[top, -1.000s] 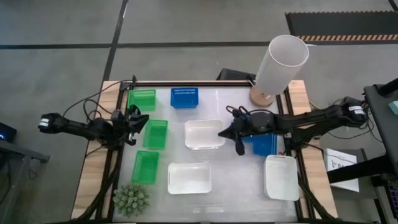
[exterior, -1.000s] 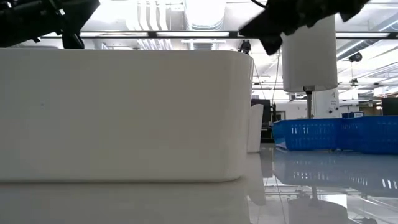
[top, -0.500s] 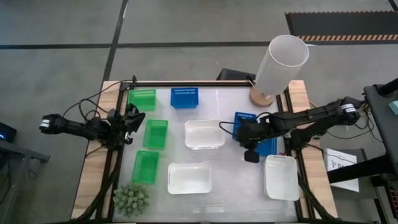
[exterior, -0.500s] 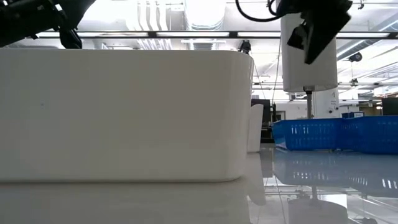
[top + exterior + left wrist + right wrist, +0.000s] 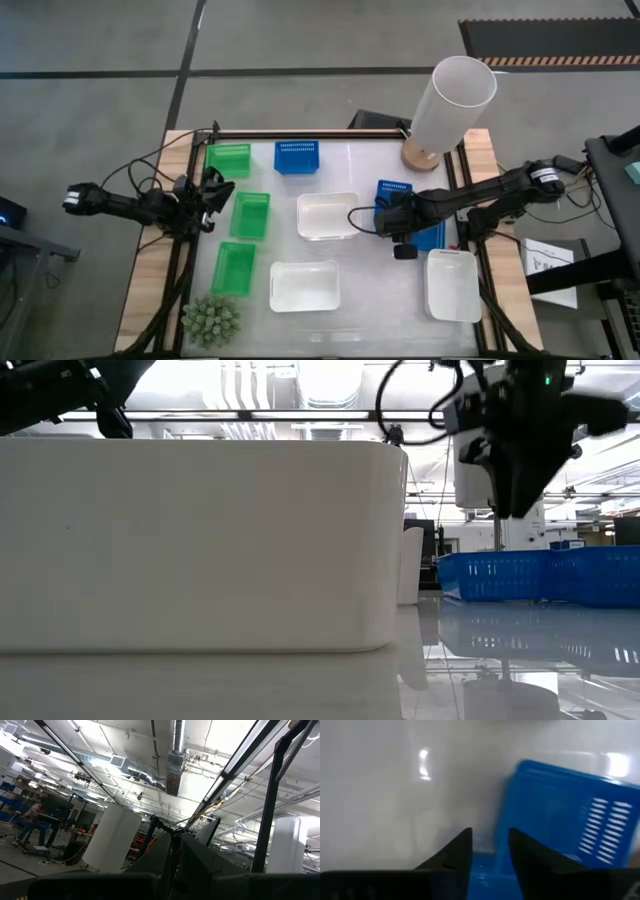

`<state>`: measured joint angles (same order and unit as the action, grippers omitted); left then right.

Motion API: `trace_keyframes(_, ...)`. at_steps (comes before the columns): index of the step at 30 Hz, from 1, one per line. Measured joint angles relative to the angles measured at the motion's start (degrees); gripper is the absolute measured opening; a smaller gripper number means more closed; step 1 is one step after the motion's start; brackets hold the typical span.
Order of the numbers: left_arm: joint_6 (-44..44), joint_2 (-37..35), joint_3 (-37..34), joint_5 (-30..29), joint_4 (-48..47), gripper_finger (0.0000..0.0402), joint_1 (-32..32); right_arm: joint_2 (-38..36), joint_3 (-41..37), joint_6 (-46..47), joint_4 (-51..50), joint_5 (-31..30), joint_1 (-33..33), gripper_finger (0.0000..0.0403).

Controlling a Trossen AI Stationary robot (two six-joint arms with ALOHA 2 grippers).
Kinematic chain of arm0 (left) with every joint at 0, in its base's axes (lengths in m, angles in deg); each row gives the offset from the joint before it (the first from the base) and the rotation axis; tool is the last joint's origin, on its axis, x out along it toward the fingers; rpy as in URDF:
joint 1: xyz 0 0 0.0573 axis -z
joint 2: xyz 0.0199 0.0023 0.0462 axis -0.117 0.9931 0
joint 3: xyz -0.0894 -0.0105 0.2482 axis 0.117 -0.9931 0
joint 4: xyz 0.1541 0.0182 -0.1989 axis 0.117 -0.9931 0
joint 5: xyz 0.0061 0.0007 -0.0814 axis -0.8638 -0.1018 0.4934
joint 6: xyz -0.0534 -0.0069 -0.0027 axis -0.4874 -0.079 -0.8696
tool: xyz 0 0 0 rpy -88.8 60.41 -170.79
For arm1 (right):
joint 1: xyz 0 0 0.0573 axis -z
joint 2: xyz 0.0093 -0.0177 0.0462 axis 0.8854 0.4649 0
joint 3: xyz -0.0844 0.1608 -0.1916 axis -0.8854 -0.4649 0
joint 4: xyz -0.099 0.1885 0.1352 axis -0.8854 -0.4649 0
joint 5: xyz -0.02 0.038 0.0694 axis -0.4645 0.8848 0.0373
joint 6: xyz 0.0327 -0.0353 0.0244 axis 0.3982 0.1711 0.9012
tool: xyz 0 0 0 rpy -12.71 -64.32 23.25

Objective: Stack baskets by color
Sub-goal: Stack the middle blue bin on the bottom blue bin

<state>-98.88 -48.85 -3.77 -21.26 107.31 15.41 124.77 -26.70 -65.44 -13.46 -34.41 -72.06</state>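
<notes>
Three green baskets sit along the table's left side. One blue basket is at the far edge; two more blue baskets lie right of centre. White baskets lie at centre, near centre and near right. My right gripper points down over one right blue basket's left edge, open and above it, touching nothing. My left gripper hangs shut at the table's left edge, tilted upward, holding nothing.
A tall white cylinder on a wooden base stands at the far right corner. A spiky green plant sits at the near left corner. The table frame runs along the far edge. Bare table shows between the white baskets.
My right gripper has drawn back from over the centre white basket toward the table's right edge, tipped from nearly level to pointing down, and sunk a good way over the blue baskets. No basket has moved.
</notes>
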Motion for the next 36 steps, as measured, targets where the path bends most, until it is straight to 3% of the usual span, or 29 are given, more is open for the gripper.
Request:
trace_keyframes(2, 0.06, 0.00, 0.00, -0.02, 0.00, 0.0028, 0.00, 1.04, -0.88, 0.14, 0.15, -2.92, 0.02, 0.0154)
trace_keyframes(6, 0.29, 0.03, -0.02, -0.06, 0.00, 0.0028, 0.00, 2.40, -1.75, 0.38, 1.68, -2.79, 0.02, 0.0188)
trace_keyframes(11, 0.30, 0.14, -0.04, -0.14, 0.00, 0.0028, 0.00, 4.19, -4.09, 2.50, 7.16, -3.26, 0.02, 0.0191)
trace_keyframes(17, 0.30, 0.35, -0.04, -0.17, -0.01, 0.0028, 0.00, 6.32, -5.89, 2.61, 10.46, -7.29, 0.31, 0.0143)
trace_keyframes(25, 0.28, 0.37, -0.07, -0.19, -0.03, 0.0028, 0.00, 6.88, -6.33, 1.09, 10.32, -7.29, 0.92, 0.0019)
trace_keyframes(36, 0.26, 0.76, -0.11, -0.19, -0.04, 0.0028, 0.00, 4.60, -0.14, -0.10, 4.50, -7.56, 0.90, 0.0010)
